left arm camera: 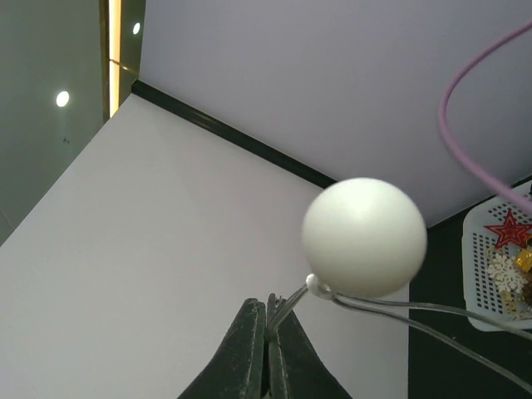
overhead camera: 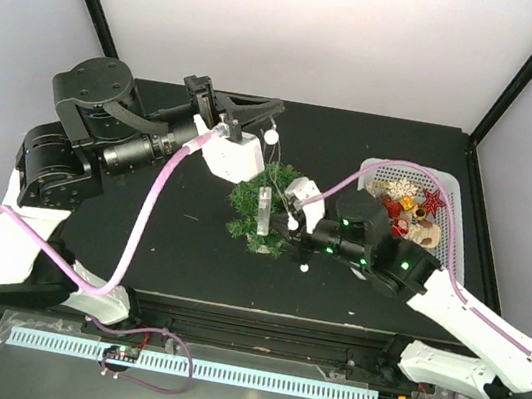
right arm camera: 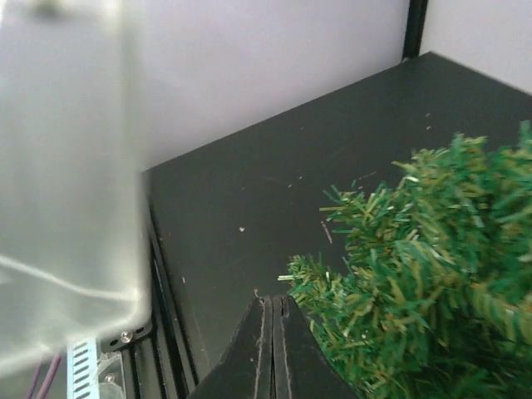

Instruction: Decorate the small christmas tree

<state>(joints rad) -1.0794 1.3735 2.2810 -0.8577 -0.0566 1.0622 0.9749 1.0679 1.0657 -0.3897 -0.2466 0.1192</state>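
The black table filled the middle of the overhead view, with pale walls around it. The left arm reached from the left edge towards the upper centre of that view. The right arm came in from the lower right corner towards the centre.

A white mesh basket stood on the table at the right, with a red star, a white snowflake and other small ornaments inside. The small christmas tree stood at the centre of the overhead view, left of the basket and apart from it. A pale clear tag stood upright against its greenery.

At the bottom centre of the left wrist view, the left gripper was clenched on a grey strand carrying a white ball. The ball hung clear of the table in the centre right of that frame. In the overhead view it sat just above the top of the tree.

The right gripper was closed tight, low over the table at the bottom centre of its own view. Its tips lay right at the outer needles of the tree, which filled the lower right of the frame. Whether any needle was pinched between them could not be told. A blurred pale slab covered the upper left of that view.
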